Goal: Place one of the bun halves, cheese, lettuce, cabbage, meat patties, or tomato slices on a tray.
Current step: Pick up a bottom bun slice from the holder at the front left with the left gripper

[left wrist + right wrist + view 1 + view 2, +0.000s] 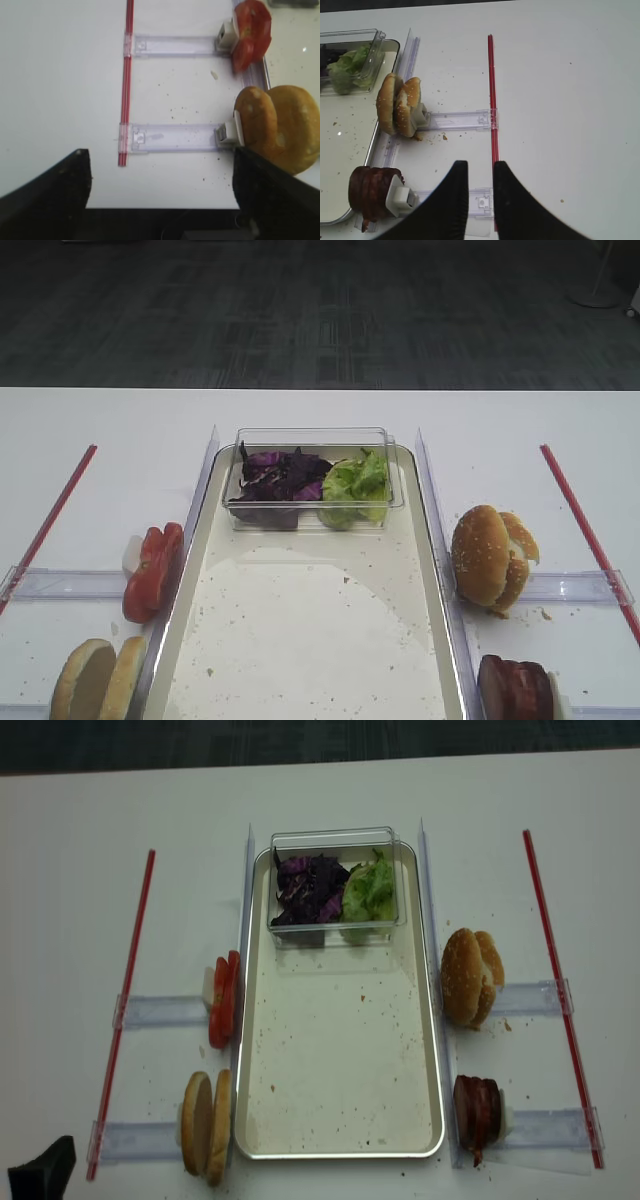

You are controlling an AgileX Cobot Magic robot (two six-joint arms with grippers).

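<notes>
The tray lies mid-table, its bottom bare but for crumbs. At its far end a clear tub holds cabbage and lettuce. Tomato slices and bun halves stand on edge left of the tray; meat patties stand to its right. No cheese shows. My left gripper is wide open and empty over the table's front edge, its right finger close by the bun halves. My right gripper hangs right of the meat patties, jaws a narrow gap apart, holding nothing.
Sesame-seeded buns stand on edge right of the tray. Clear plastic rails with white pushers hold each stack. Red strips run along both sides. A black piece of the left arm shows at the front left corner.
</notes>
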